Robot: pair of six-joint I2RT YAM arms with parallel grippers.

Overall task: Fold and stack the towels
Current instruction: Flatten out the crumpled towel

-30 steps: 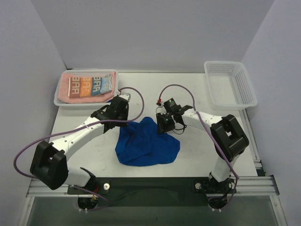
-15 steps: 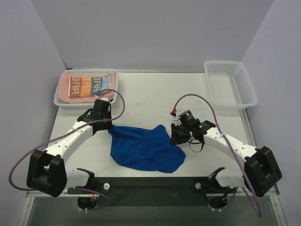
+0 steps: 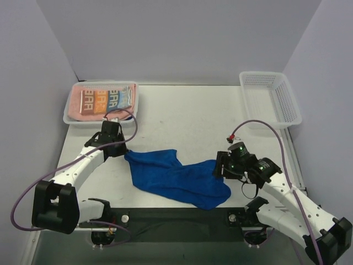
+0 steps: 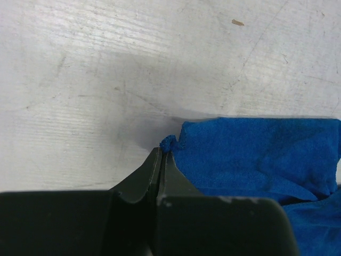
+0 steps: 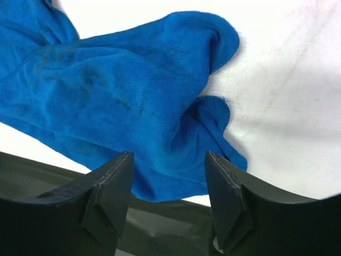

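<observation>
Left gripper (image 4: 162, 153): my jaws pinched tight on corner of blue towel (image 3: 175, 178), small tuft poking past fingertips. Right gripper (image 5: 169, 160): my jaws parted, nothing between them; rumpled right end of towel lies on table (image 3: 182, 117) just below and ahead. Blue towel stretched across table between my two grippers, right end reaching front edge. Pink towel (image 3: 75, 95) and lettered towel (image 3: 107, 99) folded in basket (image 3: 66, 118) at far left, lettered one on top. Second basket (image 3: 270, 99) far right.
</observation>
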